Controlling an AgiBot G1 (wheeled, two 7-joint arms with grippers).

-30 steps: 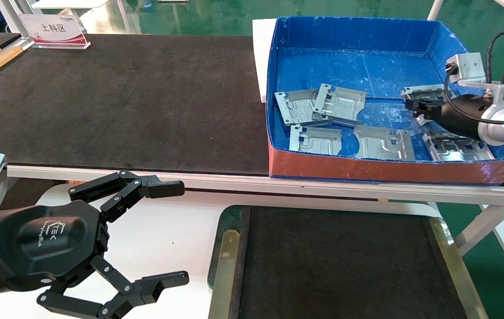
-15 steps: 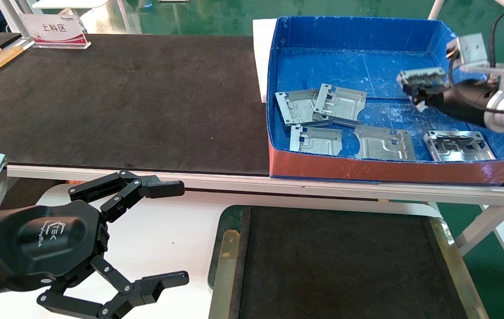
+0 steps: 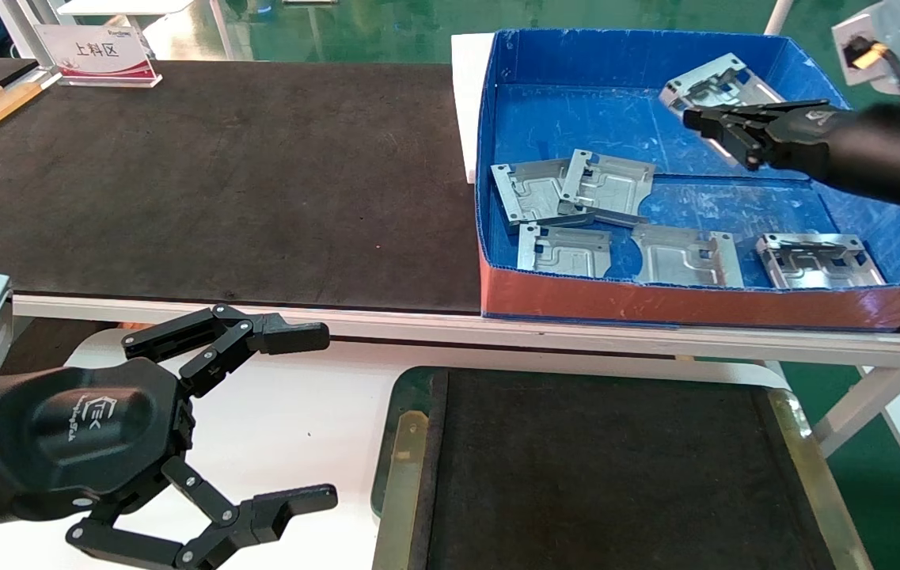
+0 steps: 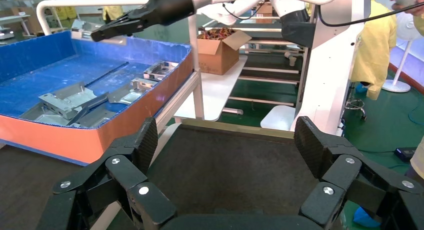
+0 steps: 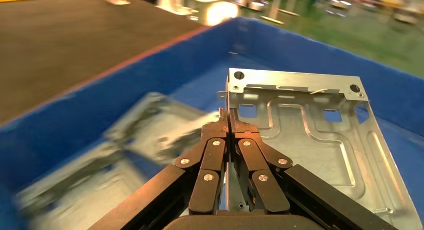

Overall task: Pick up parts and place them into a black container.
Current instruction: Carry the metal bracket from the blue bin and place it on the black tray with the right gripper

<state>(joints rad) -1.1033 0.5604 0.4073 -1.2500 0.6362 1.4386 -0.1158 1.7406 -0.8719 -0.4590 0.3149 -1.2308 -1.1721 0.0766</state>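
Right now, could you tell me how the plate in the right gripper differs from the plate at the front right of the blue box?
The held plate is pinched at one edge by the shut right gripper, raised above the blue box floor and tilted. The front-right plate lies flat on that floor, touched by no gripper. Both are silver-grey stamped sheet metal with embossed channels and holes.

The stamped plates (image 3: 606, 187) are silver-grey with embossed winding channels and small dark holes, one of them (image 5: 310, 140) showing that pattern plainly in the right wrist view. The box (image 3: 734, 309) holding them is bright blue inside (scuffed with pale scratches) with an orange-red front. The tray (image 3: 398, 443) has a matte black floor and a worn dark-green rim. Both the left pincer (image 3: 295, 419) and right pincer (image 3: 699, 120) are black. The tabletop (image 3: 220, 182) wears a brownish-black mat, and the placard (image 3: 97, 54) is white with a red base strip.
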